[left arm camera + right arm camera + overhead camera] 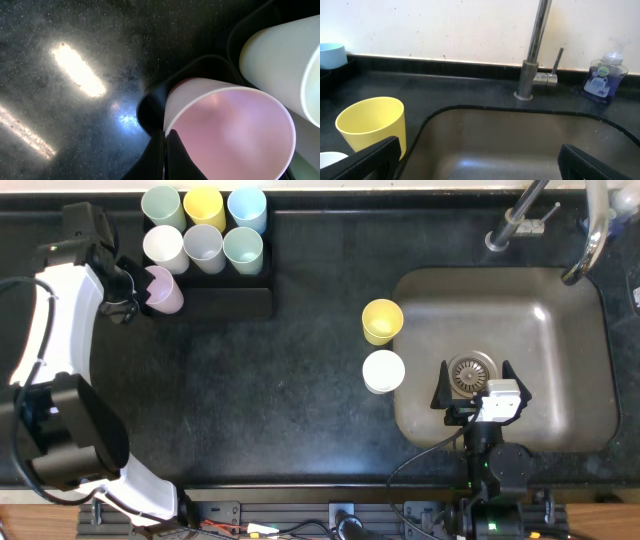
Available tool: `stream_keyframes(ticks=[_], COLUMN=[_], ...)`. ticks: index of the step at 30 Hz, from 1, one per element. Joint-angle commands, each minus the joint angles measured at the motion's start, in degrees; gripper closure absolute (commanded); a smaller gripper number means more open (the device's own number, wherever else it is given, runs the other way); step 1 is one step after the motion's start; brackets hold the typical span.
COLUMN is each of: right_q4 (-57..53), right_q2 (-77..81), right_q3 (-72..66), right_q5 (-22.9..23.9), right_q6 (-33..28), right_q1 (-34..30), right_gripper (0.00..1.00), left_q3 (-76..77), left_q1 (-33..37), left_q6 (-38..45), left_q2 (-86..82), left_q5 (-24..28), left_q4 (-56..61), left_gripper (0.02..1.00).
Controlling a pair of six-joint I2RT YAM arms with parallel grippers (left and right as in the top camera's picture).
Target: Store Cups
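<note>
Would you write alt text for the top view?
The left hand holds a pink plastic cup at a black tray holding six cups. A yellow cup and a white one stand beside a steel sink, the right hand open above it.

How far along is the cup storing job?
Six plastic cups already stand in the black rack. The left tool is shut on a pink plastic cup at the rack's front row. A yellow plastic cup and a white plastic cup are left on the counter beside the steel sink; the right tool hangs open there.
</note>
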Motion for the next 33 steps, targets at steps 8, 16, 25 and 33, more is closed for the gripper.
stream_keyframes(ticks=[8,16,25,33], right_q4=[0.4,0.4,0.4,0.4], right_q2=[-0.3,-0.3,-0.3,-0.3], right_q3=[0.0,0.0,0.0,0.0], right_q5=[-0.3,-0.3,-0.3,-0.3], right_q6=[0.0,0.0,0.0,0.0], right_q1=[0.0,0.0,0.0,0.0], right_gripper=[0.003,0.003,0.003,0.005], left_q3=[0.5,0.5,0.8,3.6], left_q1=[-1.2,-1.3,-6.7,-29.4], left_q6=[-0.2,-0.2,-0.2,-0.4], left_q2=[1.5,0.5,-14.2,-12.4], left_q5=[-2.5,-1.8,-0.3,-0.6], left_q4=[1.5,1.3,1.3,4.3], left_gripper=[0.895,0.018,0.018,0.018])
